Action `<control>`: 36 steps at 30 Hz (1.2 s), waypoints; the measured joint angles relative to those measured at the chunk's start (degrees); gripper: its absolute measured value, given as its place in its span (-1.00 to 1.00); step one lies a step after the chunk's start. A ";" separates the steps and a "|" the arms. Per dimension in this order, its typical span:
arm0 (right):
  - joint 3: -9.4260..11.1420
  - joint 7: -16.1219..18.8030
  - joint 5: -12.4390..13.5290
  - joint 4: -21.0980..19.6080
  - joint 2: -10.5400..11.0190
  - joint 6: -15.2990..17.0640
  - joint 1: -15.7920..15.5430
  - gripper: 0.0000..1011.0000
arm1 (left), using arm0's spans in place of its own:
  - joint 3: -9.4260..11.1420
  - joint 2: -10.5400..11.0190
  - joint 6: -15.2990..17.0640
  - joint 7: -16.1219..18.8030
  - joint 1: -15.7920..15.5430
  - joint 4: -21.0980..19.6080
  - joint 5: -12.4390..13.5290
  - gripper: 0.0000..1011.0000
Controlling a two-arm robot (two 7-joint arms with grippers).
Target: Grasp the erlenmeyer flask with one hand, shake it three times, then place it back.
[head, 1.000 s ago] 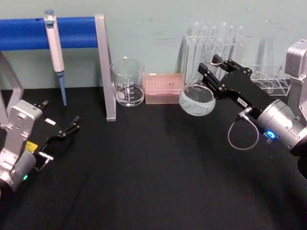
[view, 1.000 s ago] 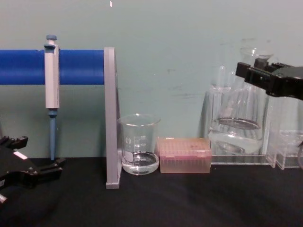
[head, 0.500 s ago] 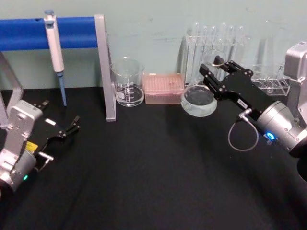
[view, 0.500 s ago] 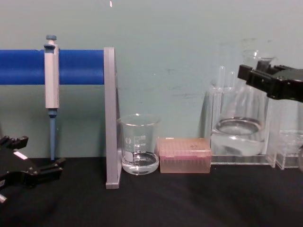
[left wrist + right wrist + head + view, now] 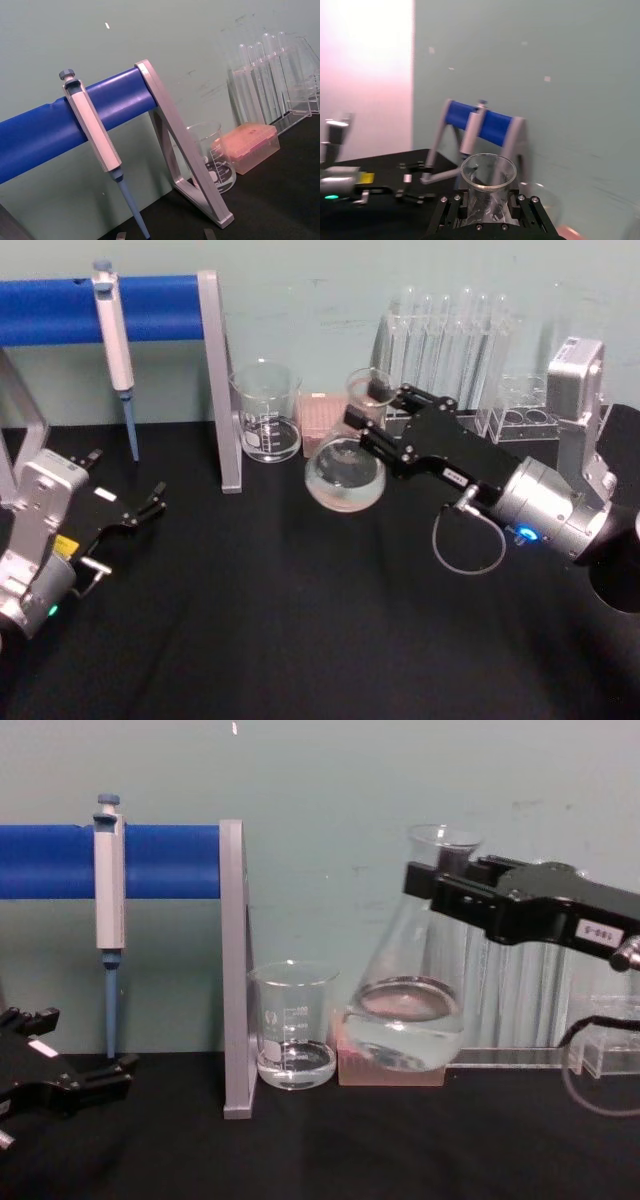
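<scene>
My right hand (image 5: 370,408) (image 5: 440,880) is closed tight on the neck of the erlenmeyer flask (image 5: 345,475) (image 5: 405,1010). One black finger is on each side of the glass, just under the wide rim. In my right wrist view I look down on the round open mouth of the flask (image 5: 487,172), with the hand (image 5: 487,210) pinching it from both sides.

The flask hangs in the air above the black table (image 5: 300,620). It leans a little. There is some clear water in the bottom.

My right hand has a small white label (image 5: 597,932) with dark writing on it. The writing is hard for me to read.

Just behind the flask is a pink box (image 5: 318,415) (image 5: 400,1077). Beside the box, toward my left, stands a glass beaker (image 5: 265,410) (image 5: 293,1025) with a bit of water. It has white lines and numbers printed on it, but I cannot read them. Tall test tubes (image 5: 450,340) stand in a clear rack by the wall.

Farther left, a grey and blue pipette (image 5: 113,330) (image 5: 109,880) hangs on a blue bar (image 5: 60,308).

My left hand (image 5: 125,478) (image 5: 75,1045) rests low over the table, far from the flask. Its fingers are spread apart and hold nothing. It has a white patch, and a yellow sticker (image 5: 65,545) sits on the wrist behind it.
</scene>
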 joint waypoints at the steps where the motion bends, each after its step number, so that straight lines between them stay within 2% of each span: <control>1: -0.36 0.76 0.27 0.14 0.07 -0.10 0.29 -0.11 | 0.00 0.00 0.00 0.00 0.00 0.00 0.00 0.98; 4: -1.90 3.79 1.39 0.83 0.23 -0.50 1.43 -0.11 | 0.00 0.00 0.00 0.00 0.00 0.00 0.00 0.98; 10: -4.01 7.35 3.03 1.98 0.52 -0.80 3.07 -0.11 | 0.00 0.00 0.00 0.00 0.00 0.00 0.00 0.98; 19: -5.23 8.22 4.41 2.59 1.14 -0.81 3.90 -0.11 | 0.00 0.00 0.00 0.00 0.00 0.00 0.00 0.98; 22: -5.32 7.51 4.71 2.63 1.37 -0.87 3.94 -0.11 | 0.00 0.00 0.00 0.00 0.00 0.00 0.00 0.98; 26: -4.73 4.84 4.85 2.45 1.46 -1.21 3.31 -0.11 | 0.00 0.00 0.00 0.00 0.00 0.00 0.00 0.98; 29: -3.36 1.43 4.66 1.92 1.53 -1.65 2.18 -0.11 | 0.00 0.00 0.00 0.00 0.00 0.00 0.00 0.98; 33: -1.90 -1.28 4.12 1.46 1.71 -1.89 1.17 -0.11 | 0.00 0.00 0.00 0.00 0.00 0.00 0.00 0.98; 36: 0.00 -4.10 3.32 0.92 2.03 -1.98 -0.08 -0.11 | 0.00 0.00 0.00 0.00 0.00 0.00 0.00 0.98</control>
